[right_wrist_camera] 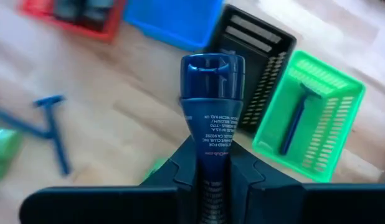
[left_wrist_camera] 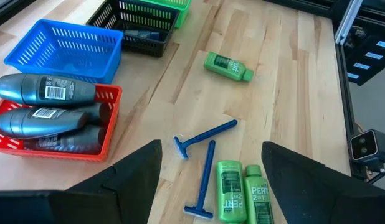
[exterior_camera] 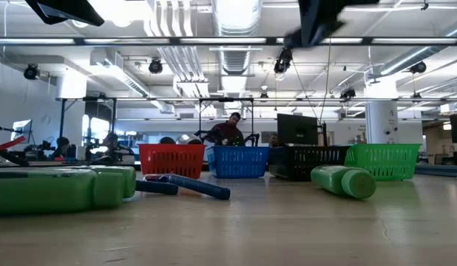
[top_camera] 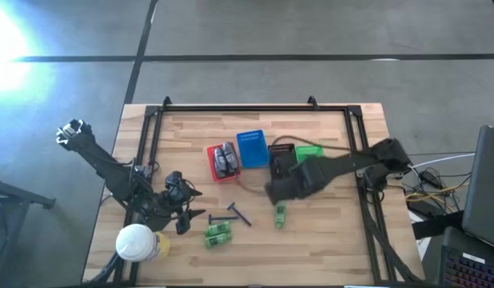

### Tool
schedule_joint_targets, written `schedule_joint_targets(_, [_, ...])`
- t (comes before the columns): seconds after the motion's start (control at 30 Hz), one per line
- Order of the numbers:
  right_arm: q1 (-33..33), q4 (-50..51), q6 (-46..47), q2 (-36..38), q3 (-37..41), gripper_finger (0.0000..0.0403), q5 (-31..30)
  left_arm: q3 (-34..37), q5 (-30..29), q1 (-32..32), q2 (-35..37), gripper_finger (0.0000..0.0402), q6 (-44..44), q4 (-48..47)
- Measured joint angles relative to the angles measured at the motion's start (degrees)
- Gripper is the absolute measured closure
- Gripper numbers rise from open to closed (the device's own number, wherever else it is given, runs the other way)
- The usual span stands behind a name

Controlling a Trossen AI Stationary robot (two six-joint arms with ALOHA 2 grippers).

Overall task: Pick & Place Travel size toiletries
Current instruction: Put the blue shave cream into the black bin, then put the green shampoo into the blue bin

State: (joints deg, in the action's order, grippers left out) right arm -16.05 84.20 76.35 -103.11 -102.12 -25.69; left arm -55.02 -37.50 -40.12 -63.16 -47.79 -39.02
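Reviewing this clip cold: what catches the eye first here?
The right gripper hangs over mid-table clamped on a dark blue tube, near the row of baskets. The red basket already holds grey bottles. Two blue razors and green bottles lie loose before the open left gripper.

Bright overhead lighting, strong glare top left in high view, right wrist view motion-blurred, low-view foreground soft

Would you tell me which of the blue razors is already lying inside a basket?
The blue razor in the green basket, seen in the right wrist view. The other two razors lie on the bare table, beside the paired green bottles.
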Motion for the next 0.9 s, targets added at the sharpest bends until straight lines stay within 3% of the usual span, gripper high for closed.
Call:
schedule_joint_targets(0.17, [11.8,-16.8,-6.5,6.9,16.9,0.0361,4.7,0.0,0.0,0.0,0.0,0.012,0.0,0.0])
schedule_joint_targets(0.33, [20.7,-29.5,-11.0,7.3,28.9,0.0364,9.5,0.0,0.0,0.0,0.0,0.012,-0.5,0.0])
schedule_joint_targets(0.57, [25.1,-37.4,-13.3,6.6,36.1,0.0346,14.2,0.0,0.0,0.0,0.0,0.012,-1.6,0.0])
schedule_joint_targets(0.9, [25.0,-40.9,-14.0,7.4,39.9,0.0238,15.3,0.0,-1.2,0.0,0.0,0.012,-1.8,0.0])
